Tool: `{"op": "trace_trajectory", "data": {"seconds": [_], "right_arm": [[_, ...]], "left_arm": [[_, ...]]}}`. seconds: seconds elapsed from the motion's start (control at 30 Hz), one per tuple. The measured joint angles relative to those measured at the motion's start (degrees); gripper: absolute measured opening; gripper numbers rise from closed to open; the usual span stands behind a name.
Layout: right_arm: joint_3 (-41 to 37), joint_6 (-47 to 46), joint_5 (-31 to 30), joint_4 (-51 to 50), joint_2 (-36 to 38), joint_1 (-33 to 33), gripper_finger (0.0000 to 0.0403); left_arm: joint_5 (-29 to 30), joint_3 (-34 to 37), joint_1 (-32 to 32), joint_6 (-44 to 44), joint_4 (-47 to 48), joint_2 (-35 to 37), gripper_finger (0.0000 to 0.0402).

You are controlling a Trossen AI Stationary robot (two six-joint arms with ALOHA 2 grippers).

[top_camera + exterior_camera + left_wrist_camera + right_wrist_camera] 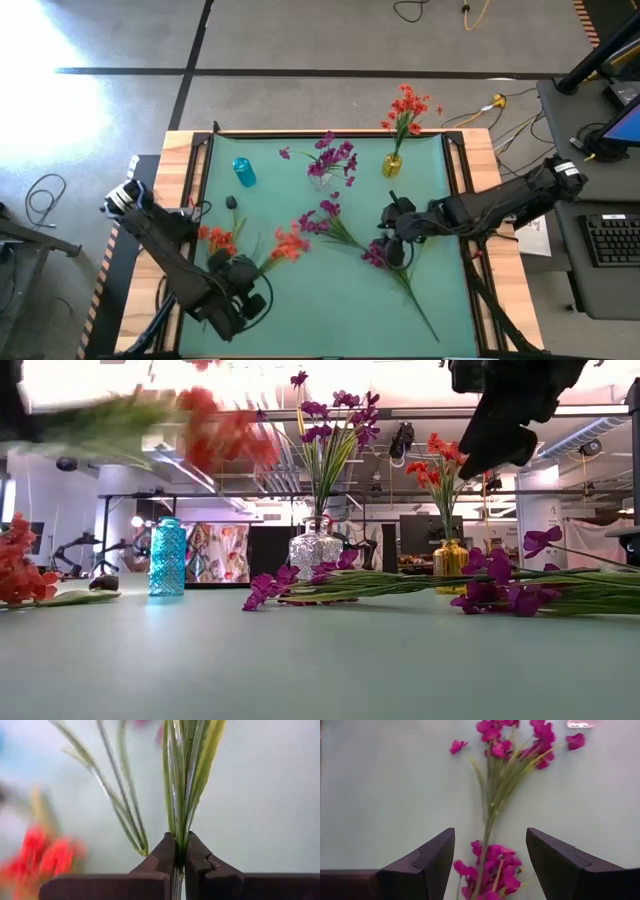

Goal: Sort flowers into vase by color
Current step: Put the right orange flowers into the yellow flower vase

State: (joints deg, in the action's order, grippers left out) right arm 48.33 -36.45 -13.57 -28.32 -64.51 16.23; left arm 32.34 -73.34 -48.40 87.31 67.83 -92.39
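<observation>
Left gripper (181, 851) fingers clenched on the orange flower (288, 245) stem; right gripper (490, 852) fingers spread, empty.
Stems look light and floppy, so you should grip low on the stalk, never the petals.

Matt, smooth teal mat (330, 300) over pale wooden table edges (176, 170). Clear cut-glass vase (312, 552), glossy amber glass vase (450, 560), ribbed blue translucent bottle (167, 557). Fabric-like petals, plastic-looking stems on flowers (288, 245).

Colours on my green mat (300, 310)

My dark fingers (165, 857) pinch a green stem (180, 785) topped orange-red; magenta flowers (492, 865) lie below; vases are blue (244, 173), clear (322, 178) and yellow (392, 165).
</observation>
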Motion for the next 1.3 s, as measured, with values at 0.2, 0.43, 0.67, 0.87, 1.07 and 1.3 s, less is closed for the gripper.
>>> {"op": "trace_trajectory", "data": {"seconds": [0.2, 0.43, 0.67, 0.87, 1.07, 1.3], "right_arm": [[-0.6, 6.4, -8.5, 12.1, -1.6, 5.8, 0.0237], [-1.1, 20.3, -12.6, 37.2, -10.1, 10.0, 0.0237], [-1.1, 30.7, -12.6, 66.2, -22.1, 10.7, 0.0237], [-1.1, 34.8, -16.5, 84.8, -29.8, 10.6, 0.0237], [-0.4, 35.6, -15.8, 90.7, -32.0, 9.6, 0.0237], [1.8, 35.8, -12.4, 89.5, -31.8, 9.2, 0.0237]], "left_arm": [[15.2, 1.1, 0.6, -31.5, -20.2, 4.9, 0.0000], [14.6, 9.0, 5.8, -71.0, -58.6, 7.6, 0.0000], [13.0, 17.4, 11.7, -79.0, -76.1, 8.0, 0.0000], [12.1, 20.7, 12.1, -79.7, -83.0, 7.6, 0.0000], [12.1, 20.8, 12.2, -77.9, -83.1, 7.2, 0.0000], [13.2, 20.9, 12.8, -77.6, -84.8, 6.8, 0.0000]]}}
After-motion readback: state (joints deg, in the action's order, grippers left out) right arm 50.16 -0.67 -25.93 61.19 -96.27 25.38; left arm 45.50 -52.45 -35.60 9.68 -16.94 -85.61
